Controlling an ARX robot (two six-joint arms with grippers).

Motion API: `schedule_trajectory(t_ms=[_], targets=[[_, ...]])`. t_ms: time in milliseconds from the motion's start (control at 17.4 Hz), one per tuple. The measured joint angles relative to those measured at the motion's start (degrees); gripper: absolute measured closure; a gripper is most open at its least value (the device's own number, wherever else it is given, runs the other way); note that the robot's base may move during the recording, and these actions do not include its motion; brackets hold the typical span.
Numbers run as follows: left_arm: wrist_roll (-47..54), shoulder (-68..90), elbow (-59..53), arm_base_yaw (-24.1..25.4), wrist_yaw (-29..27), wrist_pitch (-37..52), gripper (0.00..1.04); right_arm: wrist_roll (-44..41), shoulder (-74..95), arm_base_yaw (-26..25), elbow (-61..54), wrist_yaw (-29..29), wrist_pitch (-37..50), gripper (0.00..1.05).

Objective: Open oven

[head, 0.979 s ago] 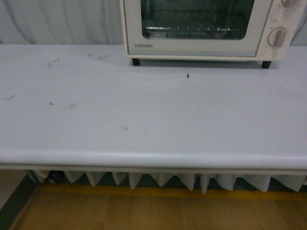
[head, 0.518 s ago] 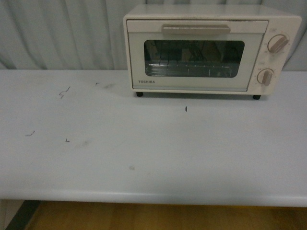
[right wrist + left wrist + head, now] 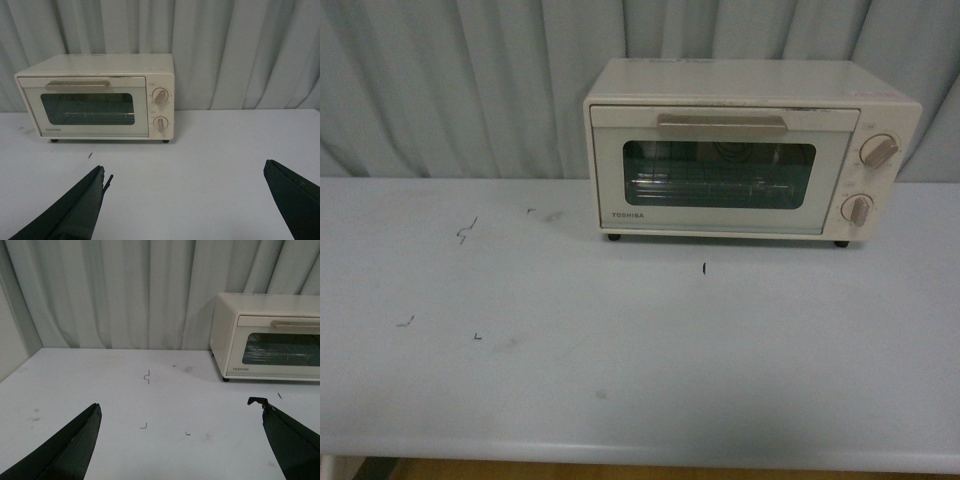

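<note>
Oven (image 3: pixel 750 150) now whole in your front view, door shut | left gripper (image 3: pixel 175 405), right gripper (image 3: pixel 184 166) splayed | scuffs (image 3: pixel 467 230) dot worktop (image 3: pixel 650 370)

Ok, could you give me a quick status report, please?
Left gripper open, right gripper open, both empty. Oven door shut, handle untouched. Nothing in the way.

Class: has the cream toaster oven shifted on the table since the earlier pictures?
No. The cream toaster oven stays behind the small black mark; only the view shifted.
</note>
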Motion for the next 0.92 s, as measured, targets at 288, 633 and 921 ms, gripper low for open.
schedule_trajectory(t_ms=[288,633,921], targets=[[0.0,0.0,0.0,0.0,0.0,0.02,0.07,0.0,0.0,0.0,0.0,0.0,0.0,0.07],[0.0,0.0,0.0,0.0,0.02,0.02,0.07,0.0,0.0,0.0,0.0,0.0,0.0,0.07],[0.0,0.0,0.0,0.0,0.0,-0.02,0.07,0.0,0.0,0.0,0.0,0.0,-0.02,0.07]])
